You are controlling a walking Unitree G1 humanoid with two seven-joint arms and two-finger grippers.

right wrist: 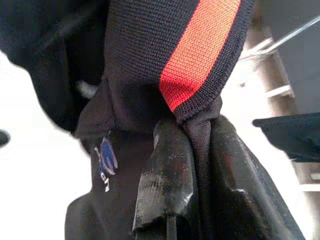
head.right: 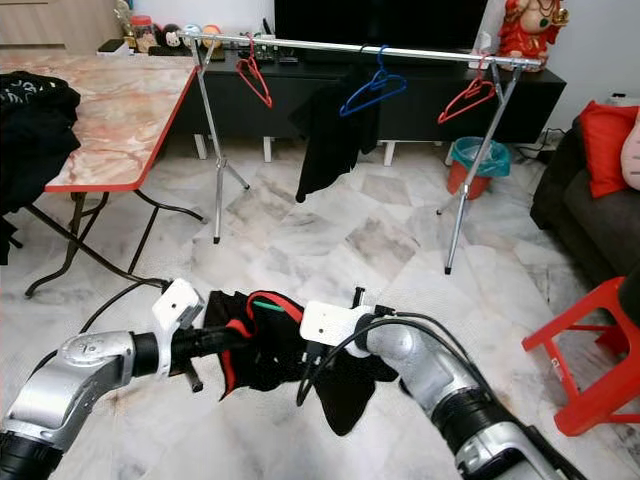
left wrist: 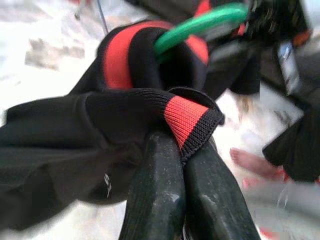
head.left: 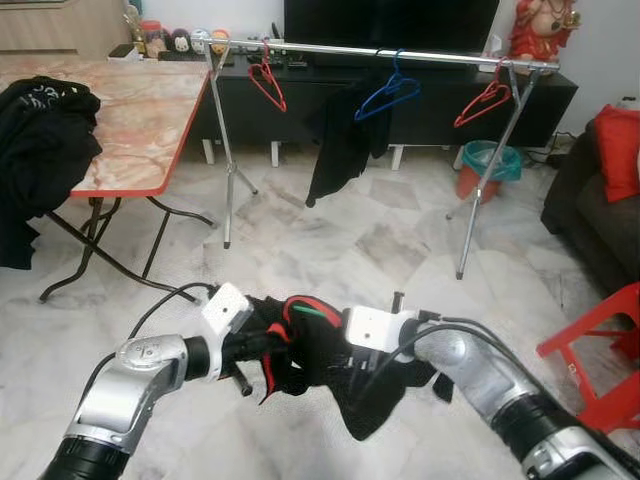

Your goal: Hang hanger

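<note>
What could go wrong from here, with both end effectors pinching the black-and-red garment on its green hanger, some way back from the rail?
1. The left end effector and right end effector each pinch only ribbed collar trim of the garment; it could slip off the green hanger.
2. Neither grips the hanger itself, so its hook may twist and miss the rail.
3. The rail's stand looks light; a bump could tip it.

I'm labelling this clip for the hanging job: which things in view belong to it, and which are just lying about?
Belongs to the job:
- green hanger
- black and red garment on it
- left gripper and right gripper, both shut on the garment
- clothes rail

Lying about:
- folding table
- red stool
- bin
- sofa
</note>
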